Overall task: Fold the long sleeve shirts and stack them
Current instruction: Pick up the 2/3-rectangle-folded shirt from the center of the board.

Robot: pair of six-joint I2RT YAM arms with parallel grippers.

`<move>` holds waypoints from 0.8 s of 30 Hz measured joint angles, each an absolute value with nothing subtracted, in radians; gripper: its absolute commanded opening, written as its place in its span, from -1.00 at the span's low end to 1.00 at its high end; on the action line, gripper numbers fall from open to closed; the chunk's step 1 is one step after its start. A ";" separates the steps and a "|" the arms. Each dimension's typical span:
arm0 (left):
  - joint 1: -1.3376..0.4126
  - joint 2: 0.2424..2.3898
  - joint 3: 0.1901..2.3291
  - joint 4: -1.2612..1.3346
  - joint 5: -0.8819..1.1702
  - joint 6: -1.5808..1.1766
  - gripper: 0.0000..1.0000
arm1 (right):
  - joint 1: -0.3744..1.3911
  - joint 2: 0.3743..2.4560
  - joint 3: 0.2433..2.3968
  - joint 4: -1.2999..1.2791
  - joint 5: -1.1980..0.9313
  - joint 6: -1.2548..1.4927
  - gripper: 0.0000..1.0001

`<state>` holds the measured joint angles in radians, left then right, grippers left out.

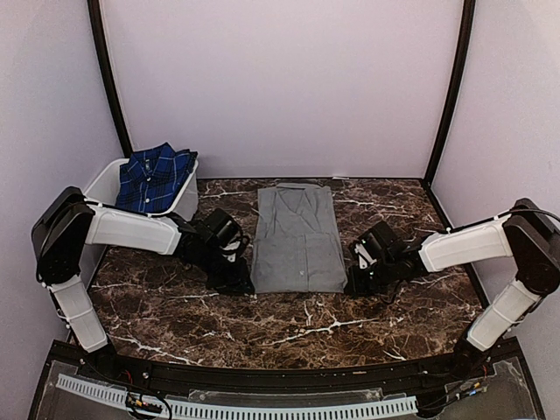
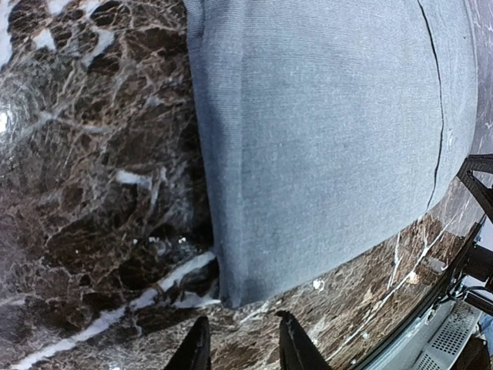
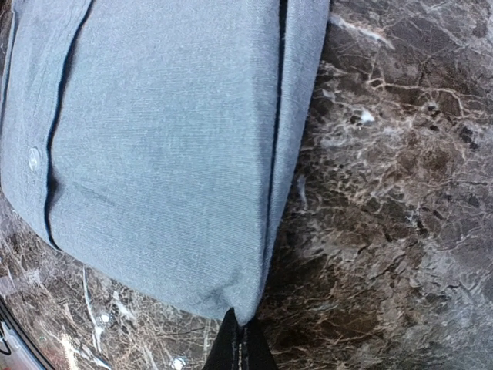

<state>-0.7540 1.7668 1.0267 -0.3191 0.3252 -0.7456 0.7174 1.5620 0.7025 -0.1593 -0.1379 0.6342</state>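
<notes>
The mid-grey long sleeve shirt (image 1: 297, 236) lies folded into a long strip at the middle of the marble table, collar at the far end. My left gripper (image 1: 241, 284) is by its near left corner. In the left wrist view that gripper (image 2: 243, 317) is open, just short of the grey corner (image 2: 231, 297), with only marble between its fingers. My right gripper (image 1: 353, 284) is at the near right corner. In the right wrist view it (image 3: 241, 320) is shut, and the grey shirt's (image 3: 169, 154) corner runs into its tips. The plaid shirt (image 1: 156, 175) lies bunched in the tub.
A white plastic tub (image 1: 103, 188) stands at the back left corner of the table. Dark marble (image 1: 289, 328) stretches from the shirt to the near edge rail (image 1: 262, 385). Pale walls close in the back and both sides.
</notes>
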 measured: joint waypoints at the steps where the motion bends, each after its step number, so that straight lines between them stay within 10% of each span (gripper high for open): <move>1: -0.756 1.767 1.027 -0.318 0.327 -0.746 -0.41 | 0.718 1.562 0.702 -0.159 -0.138 0.635 -1.00; 24: -0.774 1.808 1.036 -0.297 0.244 -0.747 -1.00 | 0.722 1.538 0.693 -0.156 -0.133 0.642 -1.00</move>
